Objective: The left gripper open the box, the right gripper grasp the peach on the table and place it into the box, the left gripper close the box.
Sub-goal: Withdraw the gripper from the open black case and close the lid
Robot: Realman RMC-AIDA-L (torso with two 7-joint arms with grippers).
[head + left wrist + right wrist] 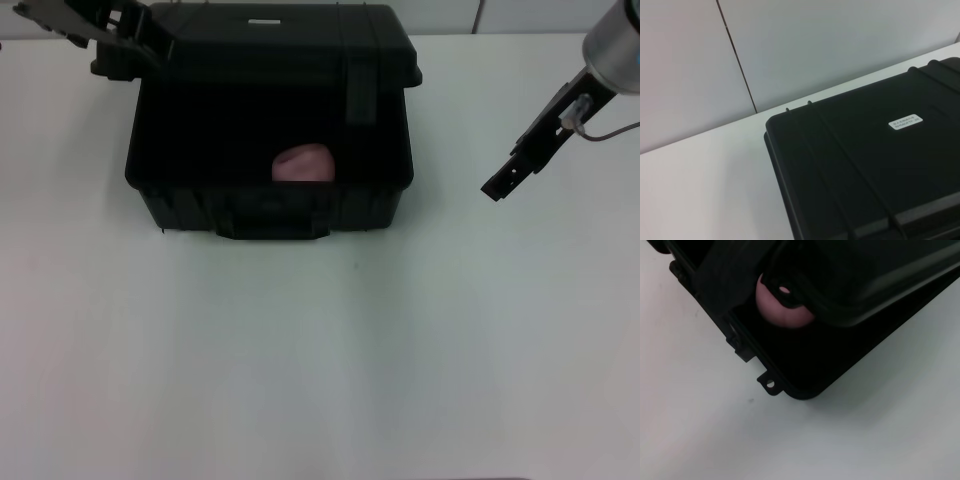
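Peach [304, 163] lies inside the box [270, 205], near the front wall and about midway along it, on the dark floor of the case. In the right wrist view the peach [782, 307] shows pale pink under the edge of the raised lid [865, 275], partly hidden by it. The box stands toward the far side of the white surface [320, 360], its lid [285, 45] lifted and tilted back, the small white label [905, 122] on the lid's outer face. The left hand [125, 35] is at the lid's far left corner, touching or just beside its edge; I cannot tell whether its fingers are spread or pressed together. The right hand [500, 185] hangs above the bare surface well to the right of the box, apart from it, holding nothing; whether its fingers are spread or close together, I cannot tell for certain.
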